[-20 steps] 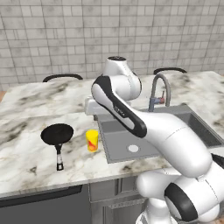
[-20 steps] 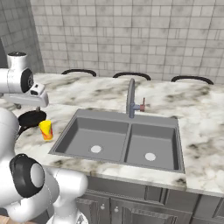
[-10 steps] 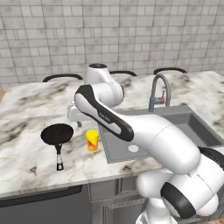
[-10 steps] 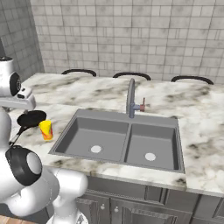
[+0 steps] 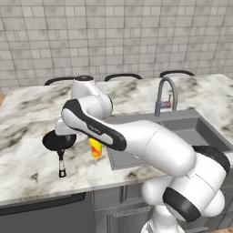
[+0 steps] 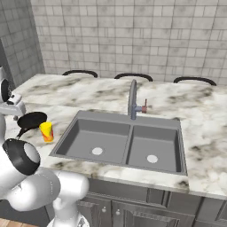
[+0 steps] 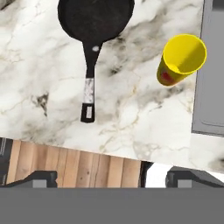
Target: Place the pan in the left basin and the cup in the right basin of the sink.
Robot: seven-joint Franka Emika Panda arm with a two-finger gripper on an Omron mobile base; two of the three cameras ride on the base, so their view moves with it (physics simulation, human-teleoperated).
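Pan (image 5: 58,141) sits flat on the marble counter (image 5: 27,168) left of the sink (image 6: 124,142), long handle pointing toward the counter's front edge; the hand view shows the pan (image 7: 95,19) at top with the handle running down, paler band near its tip. Cup (image 5: 95,147) stands upright just right of the pan, between it and the sink rim, apart from both; from the right base view the cup (image 6: 46,131) is just in front of the pan (image 6: 31,119). In the hand view the cup (image 7: 181,59) is open side up, red mark low on its side, with the grey sink edge (image 7: 210,87) just beside it. Left basin (image 6: 95,139), the wider one, has a pale round drain; right basin (image 6: 155,148) is narrower, also with a drain; the divider runs between them and the faucet (image 6: 133,98) stands behind it. Gripper (image 7: 109,178) hangs above the counter's front edge, looking down on the pan handle and cup, wood floor (image 7: 74,168) below. Jaws spread wide, nothing between them, touching neither the pan nor the cup. Arm's upper link (image 5: 118,132) sweeps across the counter over the cup and pan area in the left base view.
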